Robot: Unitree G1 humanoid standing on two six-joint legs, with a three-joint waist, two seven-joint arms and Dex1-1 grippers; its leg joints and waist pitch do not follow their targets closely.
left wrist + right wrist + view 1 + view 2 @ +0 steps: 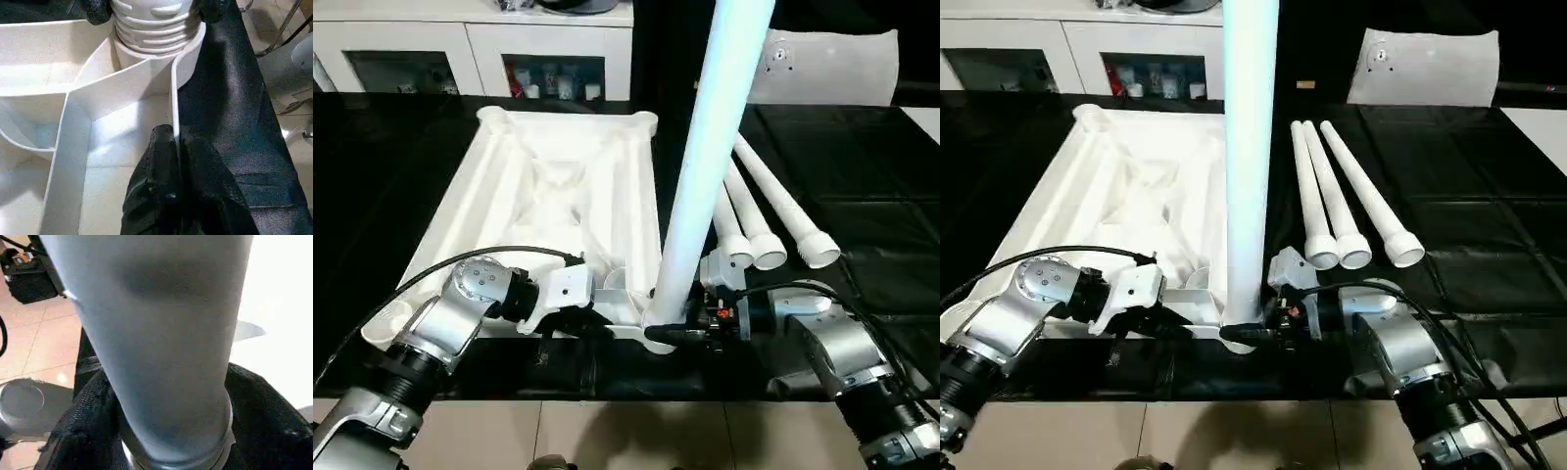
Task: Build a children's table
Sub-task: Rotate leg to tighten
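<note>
Work surface [862,176] is covered in black glossy sheeting, creased into a grid of fold lines, bright glare patches on it. Behind it a white cabinet [470,44] with glass doors runs along the far side; small bottles and jars [548,78] sit behind the glass, dark clutter on its top. A white stiff panel [1425,67] with a small round fitting stands behind the far edge of the surface, right of centre. Floor [607,436] is beige tile with grout lines, glossy.
</note>
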